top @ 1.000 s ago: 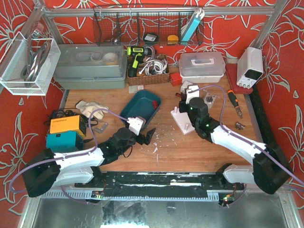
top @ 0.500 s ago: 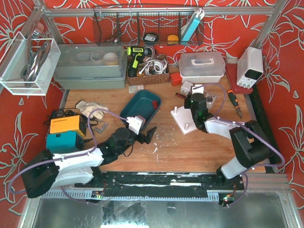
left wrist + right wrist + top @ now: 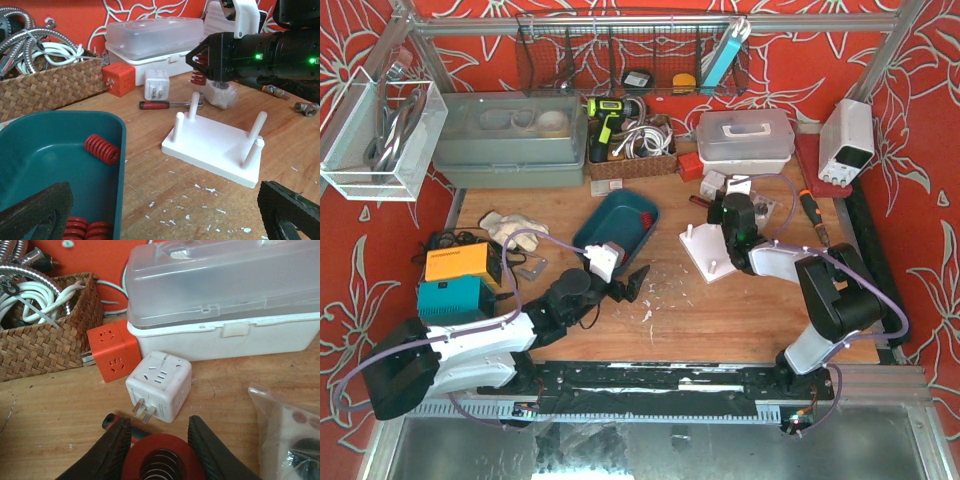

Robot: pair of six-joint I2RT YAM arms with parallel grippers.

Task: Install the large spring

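My right gripper (image 3: 160, 430) is shut on a large red spring (image 3: 162, 460), held with its open end facing the camera. In the left wrist view that gripper (image 3: 205, 65) holds the spring (image 3: 199, 77) just above the far edge of the white base plate (image 3: 215, 147), near a far peg (image 3: 193, 105). The plate has several upright pegs, all bare. My left gripper (image 3: 165, 215) is open and empty, well above the table between the plate and the teal tray (image 3: 50, 145). The tray holds more red springs (image 3: 101, 148). In the top view the plate (image 3: 705, 255) lies right of the tray (image 3: 615, 225).
A white plug cube (image 3: 159, 385), an orange plug cube (image 3: 111, 355), a clear lidded box (image 3: 225, 295) and a wicker basket (image 3: 45, 335) stand just beyond the right gripper. A red-handled tool (image 3: 165, 104) lies behind the plate. A plastic bag (image 3: 290, 430) lies right.
The right arm has swung its gripper with the spring from over the plate toward the plate's far edge, its elbow folding in. The left arm has barely moved.
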